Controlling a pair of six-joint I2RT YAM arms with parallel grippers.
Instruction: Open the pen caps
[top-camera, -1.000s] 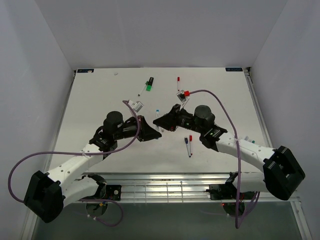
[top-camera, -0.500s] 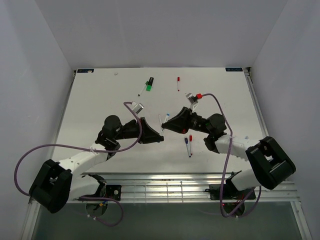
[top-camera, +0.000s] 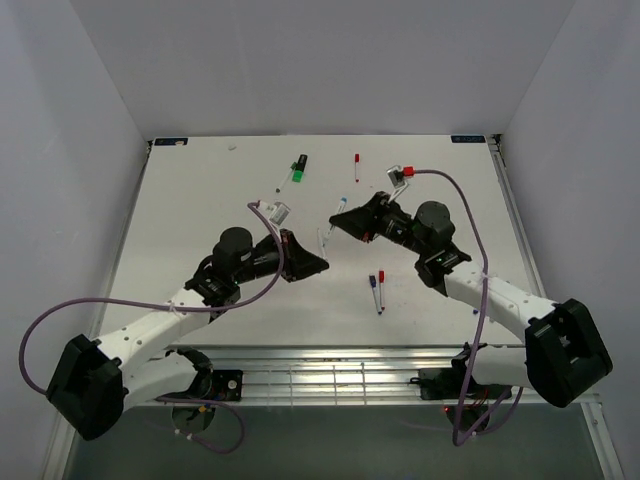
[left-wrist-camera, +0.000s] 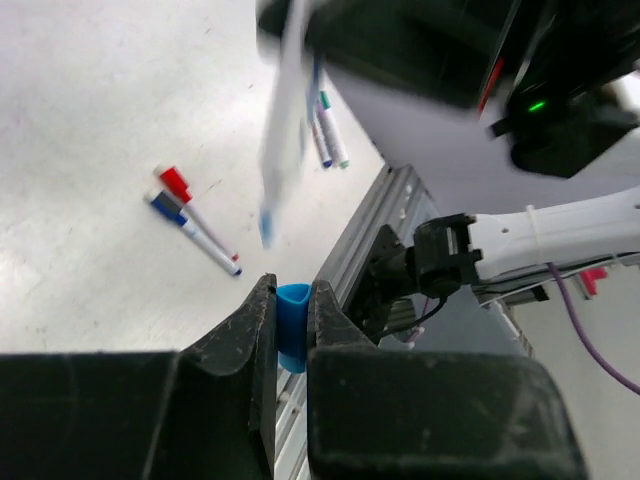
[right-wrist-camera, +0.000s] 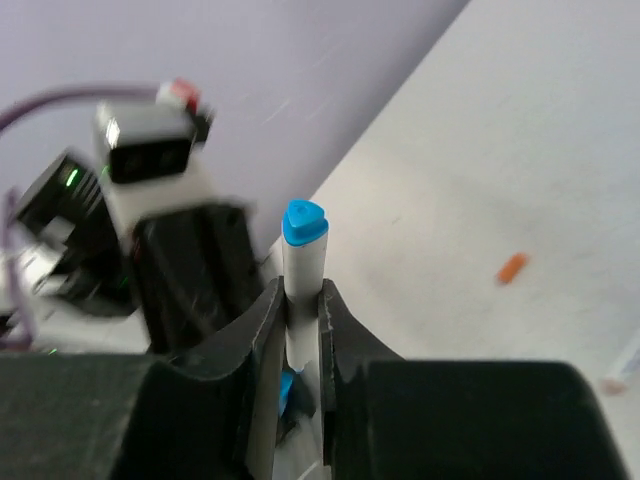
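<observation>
The left wrist view shows the left hand (left-wrist-camera: 292, 300) closed on a small blue pen cap (left-wrist-camera: 293, 322), hidden in the top view. The right hand (right-wrist-camera: 300, 295) grips the white pen (right-wrist-camera: 303, 252), just apart, above the table (top-camera: 200, 200) centre.

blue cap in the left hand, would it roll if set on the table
The blue cap looks short and round, so on its side it would probably roll on the smooth white table. It seems small glossy plastic, likely light and slippery; the left hand pinches only its sides, so it might pop out.
</observation>
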